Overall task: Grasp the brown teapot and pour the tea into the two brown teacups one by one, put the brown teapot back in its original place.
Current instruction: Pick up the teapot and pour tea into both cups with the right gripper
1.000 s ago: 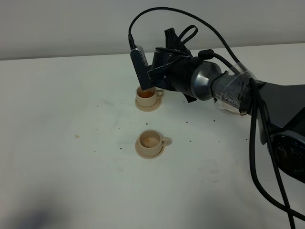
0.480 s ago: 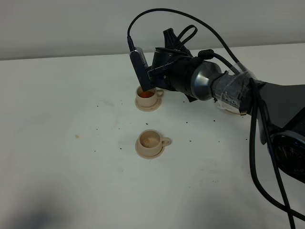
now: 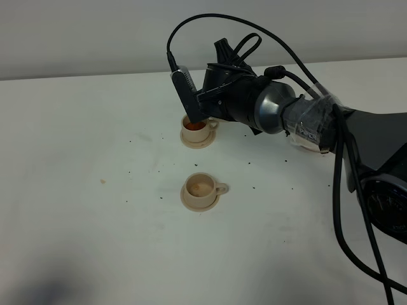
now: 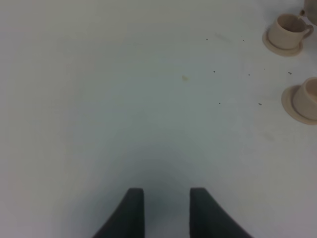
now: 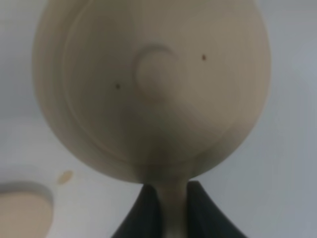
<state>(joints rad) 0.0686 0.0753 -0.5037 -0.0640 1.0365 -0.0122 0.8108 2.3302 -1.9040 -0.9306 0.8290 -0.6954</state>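
Light tan and round, the squat teapot [image 5: 153, 84] fills the right wrist view. Its domed lid and little knob face the camera. The right gripper [image 5: 171, 191] is pinched tight on the teapot's thin loop handle, with one dark finger on each side of it.

The black right arm [image 3: 273, 111] reaches from the right side of the white table [image 3: 76, 178] across the middle. Its wrist is rolled over to one side. It holds the teapot up in the air, just above the far small tan teacup [image 3: 198, 129]. In the high view the teapot is hidden behind the gripper.

The far teacup sits on its small round saucer and has orange-brown tea in it. The near small tan teacup [image 3: 202, 188] sits on its own saucer, closer to the front and apart from the far one. It has a little tea at the bottom. Tiny dark specks lie on the table around both cups.

A bit of a flat tan saucer disc [image 3: 304, 146] peeks out from under the taped part of the arm.

The left gripper [image 4: 162, 210] hangs over bare table, well apart from the cups. Its two dark fingers are spread, with a gap between them.
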